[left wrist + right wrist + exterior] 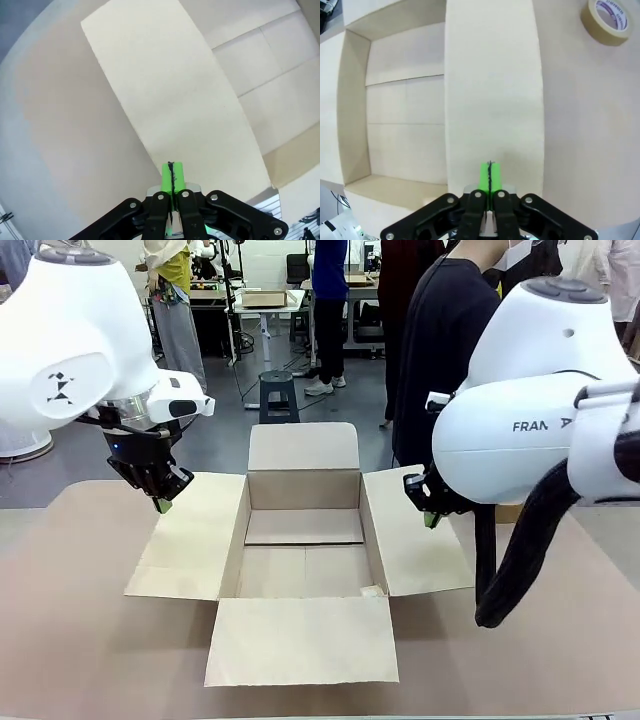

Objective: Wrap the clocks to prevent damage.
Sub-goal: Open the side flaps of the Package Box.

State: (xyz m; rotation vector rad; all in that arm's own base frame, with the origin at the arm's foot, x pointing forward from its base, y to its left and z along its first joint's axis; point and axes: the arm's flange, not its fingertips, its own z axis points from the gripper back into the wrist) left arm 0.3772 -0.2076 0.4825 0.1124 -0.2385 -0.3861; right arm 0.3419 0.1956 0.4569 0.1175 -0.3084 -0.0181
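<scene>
Brown tabletop carries at its middle an open box, bare inside with flaps spread, and a tape roll toward its right edge, so wrapping looks unstarted and where the clocks are I cannot tell, while left tool and right tool hang pinched shut and empty over the side flaps.

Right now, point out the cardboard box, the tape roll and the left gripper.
cardboard box (305,570), front view, bare inner floor.
tape roll (596,29), right wrist view, brown outer side.
left gripper (172,175), left wrist view, between its shut green tips.
</scene>
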